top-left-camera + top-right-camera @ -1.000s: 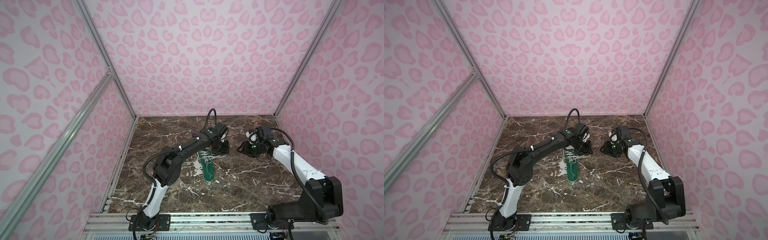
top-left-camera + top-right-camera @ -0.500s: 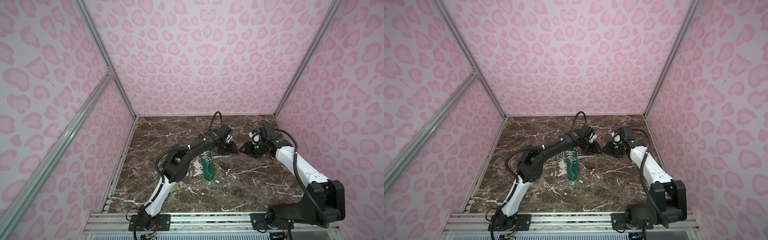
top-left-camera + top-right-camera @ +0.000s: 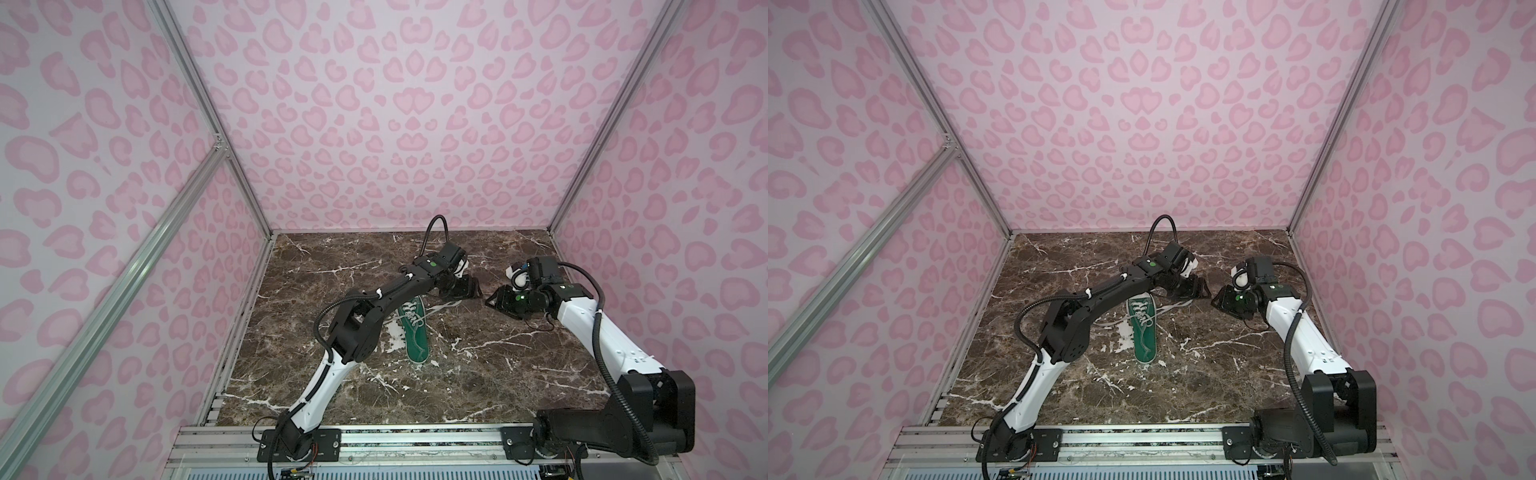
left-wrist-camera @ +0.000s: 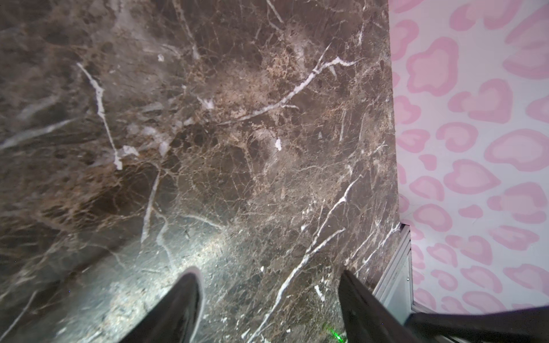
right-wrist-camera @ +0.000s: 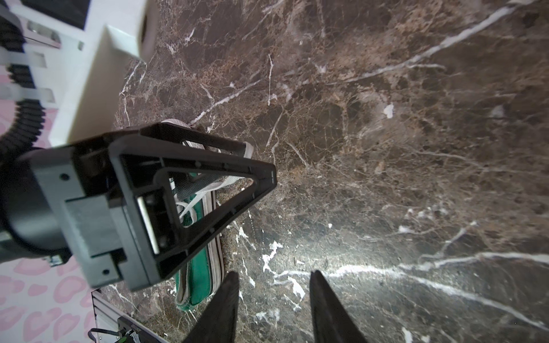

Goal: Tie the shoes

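One green sneaker (image 3: 416, 332) lies lengthwise, toe toward the arm bases.

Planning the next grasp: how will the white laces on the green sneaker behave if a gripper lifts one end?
Probably floppy: the laces lie in loose curves across the sneaker and trail onto the marble table. Flat and thin, they likely hug the surface. The sneaker may shift when they are tugged.

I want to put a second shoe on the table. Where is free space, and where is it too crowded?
Free: the marble table between the sneaker toe and the front rail, and the strip along the back wall. Also bare: right of the shoe, in front of the right gripper. Crowded: around the shoe's heel, where the left gripper faces the right one and white laces trail.
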You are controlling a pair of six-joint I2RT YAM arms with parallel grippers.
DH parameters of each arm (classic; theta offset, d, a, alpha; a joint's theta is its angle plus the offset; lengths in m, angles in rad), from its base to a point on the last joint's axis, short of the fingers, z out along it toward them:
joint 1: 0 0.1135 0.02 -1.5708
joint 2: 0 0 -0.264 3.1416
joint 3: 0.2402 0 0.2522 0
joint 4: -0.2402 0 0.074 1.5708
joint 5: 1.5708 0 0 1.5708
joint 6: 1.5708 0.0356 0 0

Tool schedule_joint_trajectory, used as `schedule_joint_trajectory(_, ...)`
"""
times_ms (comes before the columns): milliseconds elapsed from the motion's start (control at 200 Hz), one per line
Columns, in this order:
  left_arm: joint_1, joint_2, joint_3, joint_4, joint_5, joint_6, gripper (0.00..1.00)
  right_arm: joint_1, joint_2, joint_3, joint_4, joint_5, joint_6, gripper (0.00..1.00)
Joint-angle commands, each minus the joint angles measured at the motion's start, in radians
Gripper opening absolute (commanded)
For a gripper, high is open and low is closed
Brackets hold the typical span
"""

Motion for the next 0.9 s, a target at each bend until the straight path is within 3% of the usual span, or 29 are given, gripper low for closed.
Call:
schedule_joint_trajectory(0, 0.000, 0.002, 0.026, 0.068, 0.017, 0.021, 0.80, -0.007, -0.005, -0.010, -0.007, -0.003, 0.002, 0.42)
schedule_joint_trajectory(270, 0.007, 0.009, 0.039, 0.093, 0.010, 0.041, 0.87, -0.019, -0.008, -0.021, -0.008, 0.002, 0.004, 0.42)
schedule_joint_trajectory(290, 0.005, 0.012, 0.043, 0.091, 0.009, 0.048, 0.90, -0.021, -0.008, -0.021, -0.008, 0.001, 0.005, 0.42)
schedule_joint_trajectory(305, 0.004, 0.014, 0.048, 0.087, 0.009, 0.059, 0.99, -0.022, -0.009, -0.020, -0.008, 0.002, 0.006, 0.42)
schedule_joint_trajectory(465, -0.002, 0.039, 0.115, -0.102, -0.177, 0.152, 0.98, -0.031, -0.014, -0.025, -0.005, -0.004, 0.013, 0.42)
schedule_joint_trajectory(640, -0.008, -0.024, 0.095, -0.183, -0.382, 0.230, 0.98, -0.032, -0.003, -0.041, 0.015, -0.005, 0.021, 0.42)
schedule_joint_trajectory(900, 0.008, -0.104, 0.065, -0.255, -0.435, 0.323, 0.97, -0.030, 0.016, -0.075, 0.058, -0.017, 0.042, 0.42)
